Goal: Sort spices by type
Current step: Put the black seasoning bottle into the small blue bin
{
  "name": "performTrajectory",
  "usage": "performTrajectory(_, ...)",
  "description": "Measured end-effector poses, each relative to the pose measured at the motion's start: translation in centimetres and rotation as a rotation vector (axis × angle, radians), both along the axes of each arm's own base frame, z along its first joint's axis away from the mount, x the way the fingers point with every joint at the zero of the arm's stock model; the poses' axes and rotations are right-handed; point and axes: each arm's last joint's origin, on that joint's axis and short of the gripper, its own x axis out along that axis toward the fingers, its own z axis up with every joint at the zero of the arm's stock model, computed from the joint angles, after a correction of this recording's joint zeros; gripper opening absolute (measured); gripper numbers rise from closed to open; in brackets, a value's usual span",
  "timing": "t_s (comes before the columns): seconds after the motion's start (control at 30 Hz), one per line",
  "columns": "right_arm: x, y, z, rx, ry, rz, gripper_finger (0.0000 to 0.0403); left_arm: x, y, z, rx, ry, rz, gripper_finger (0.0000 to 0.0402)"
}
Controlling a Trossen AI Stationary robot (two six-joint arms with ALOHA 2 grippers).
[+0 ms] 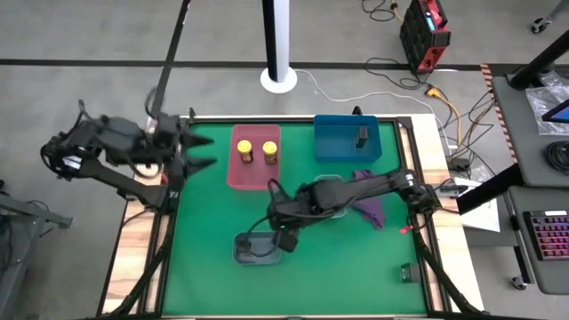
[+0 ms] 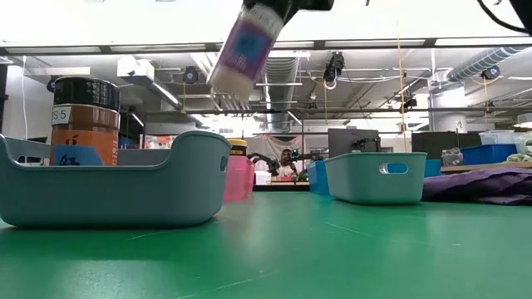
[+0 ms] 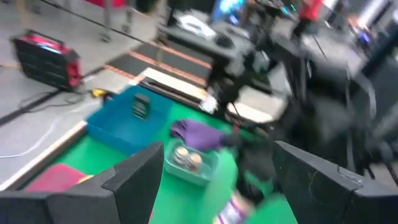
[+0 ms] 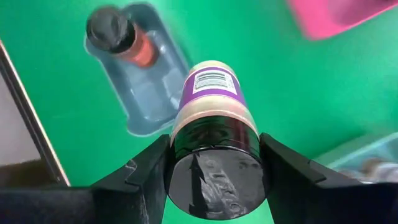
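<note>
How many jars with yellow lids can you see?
2. Both yellow-lidded jars stand side by side in the pink tray at the back of the table: one on the left, the other on the right. None shows elsewhere, though other trays could hide some.

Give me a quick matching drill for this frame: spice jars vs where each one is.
Things:
1. two yellow-lidded jars
2. slim dark rectangular jar
3. purple-labelled dark-lidded jar
4. orange-labelled dark-lidded jar

Places:
A. in the blue tray
B. held in the right gripper, above the table
C. in the pink tray
D. in the near grey tray

Pairs: 1-C, 2-A, 3-B, 4-D
</note>
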Motion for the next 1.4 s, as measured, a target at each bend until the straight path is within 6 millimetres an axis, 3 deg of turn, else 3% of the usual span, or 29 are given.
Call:
performTrajectory(0.2,-2.5,-0.7,4.3,-0.065,-0.121,0.025,0.0196,3.5,-3.1,-2.5,0.059,0.127,-0.082,0.0283)
performTrajectory(0.67,-3.9,-1.7,8.5,-0.206,-0.327,0.177,0.0196,11.3,-6.6,-7.2,0.164,0.314,-0.085,0.0283)
performTrajectory(0.97,-4.6,-1.9,9.4,-0.221,-0.349,0.193,0.0196,14.1,-7.7,-9.2,0.164,0.351,-0.078,0.0298)
performTrajectory(1.2,-4.5,-1.9,9.5,-0.208,-0.365,0.175,0.0196,15.0,-7.9,-10.3,0.212,0.397,-0.059,0.0316)
performTrajectory(1.4,-4.5,-1.8,9.7,-0.183,-0.392,0.154,0.0196,15.2,-7.9,-10.7,0.233,0.42,-0.048,0.0302)
